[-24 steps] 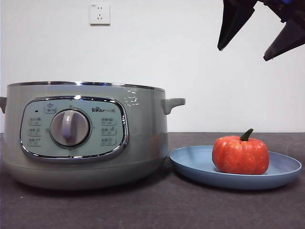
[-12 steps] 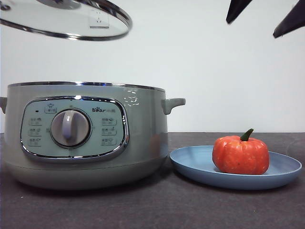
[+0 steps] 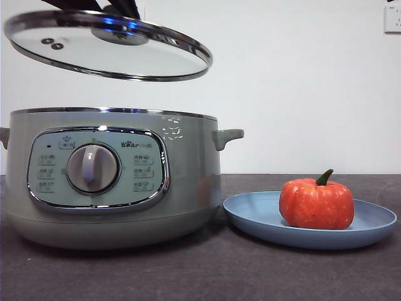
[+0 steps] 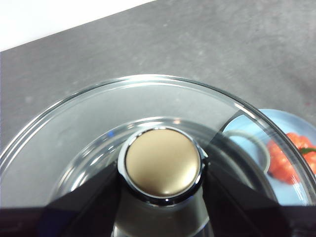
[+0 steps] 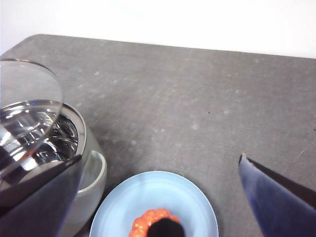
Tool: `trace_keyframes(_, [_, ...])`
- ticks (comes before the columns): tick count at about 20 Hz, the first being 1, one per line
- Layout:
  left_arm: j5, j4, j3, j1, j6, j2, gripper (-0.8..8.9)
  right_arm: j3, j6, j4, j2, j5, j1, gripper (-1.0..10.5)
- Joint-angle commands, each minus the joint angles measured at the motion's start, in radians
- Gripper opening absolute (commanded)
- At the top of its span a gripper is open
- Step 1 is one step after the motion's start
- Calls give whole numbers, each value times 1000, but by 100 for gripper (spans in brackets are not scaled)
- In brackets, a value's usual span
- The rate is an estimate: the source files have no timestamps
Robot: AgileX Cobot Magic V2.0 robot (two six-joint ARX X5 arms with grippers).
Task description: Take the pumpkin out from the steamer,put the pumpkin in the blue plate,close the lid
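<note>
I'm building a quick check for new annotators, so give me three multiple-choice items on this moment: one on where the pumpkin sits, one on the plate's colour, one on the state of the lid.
1. Where is the pumpkin?
A. inside the steamer
B. on the blue plate
C. on the bare table

2. What colour is the plate?
A. light blue
B. white
C. green

3. What state is the lid in?
A. seated on the steamer
B. lying on the table
C. held tilted in the air above the steamer

Key: 1 B, it rests on the plate beside the steamer. 2 A, matte light blue throughout. 3 C, the left end effector grips its knob and a gap shows above the steamer's rim.
</note>
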Motion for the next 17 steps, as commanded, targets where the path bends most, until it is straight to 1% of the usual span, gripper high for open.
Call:
trace_keyframes(1, [-8,84,-47,-6,-31,-7,-9,-6,6,0,-12,3,-1,565])
trace_keyframes(6, [-6,177,-145,-6,-34,-7,-9,-6,6,0,-26,2,-1,565])
trace_keyframes(12, [-7,301,-225,-6,-56,-6,-9,-6,6,0,-28,2,0,564])
trace_keyframes(14, [-7,323,-241,-5,-57,-6,-9,-6,6,0,-28,2,0,564])
trace_keyframes(17, [-5,316,-246,-3,-61,1,-9,-6,6,0,-28,0,0,564])
